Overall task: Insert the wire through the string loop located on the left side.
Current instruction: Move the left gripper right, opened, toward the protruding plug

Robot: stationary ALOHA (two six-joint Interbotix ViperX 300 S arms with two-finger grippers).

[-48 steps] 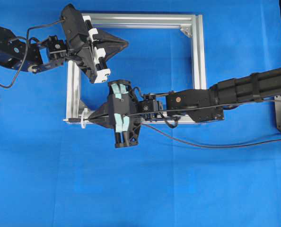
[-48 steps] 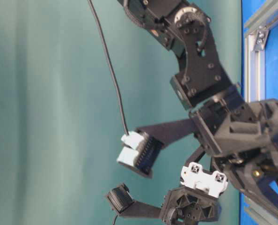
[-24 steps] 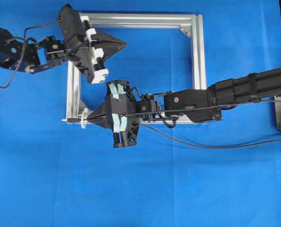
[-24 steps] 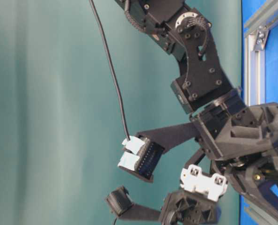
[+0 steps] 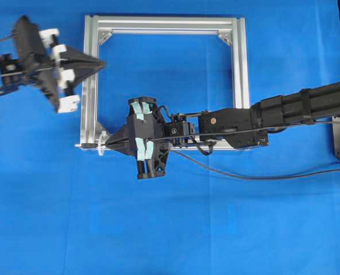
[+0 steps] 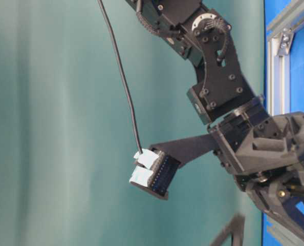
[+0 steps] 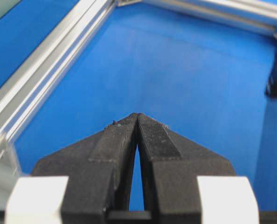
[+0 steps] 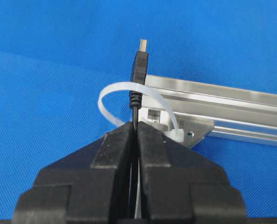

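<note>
The wire [image 8: 137, 93] was clamped behind its plug by the right gripper [image 8: 135, 128], steering the plug through the string loop [image 8: 111, 95]. The left gripper [image 7: 137, 116] was closed, empty.

Hidden / cut off / too small

Right tool [image 8: 135, 125] is covering the wire [image 8: 139, 70] behind its tips in wrist view; overhead, the string loop [image 5: 103, 144] is showing too small to read, left arm is running off frame edge, aluminium frame [image 7: 45, 70] is blurring nr left wrist cam.

Black wire [image 8: 137, 74] — plug poking through white string loop [image 8: 111, 100].
</note>
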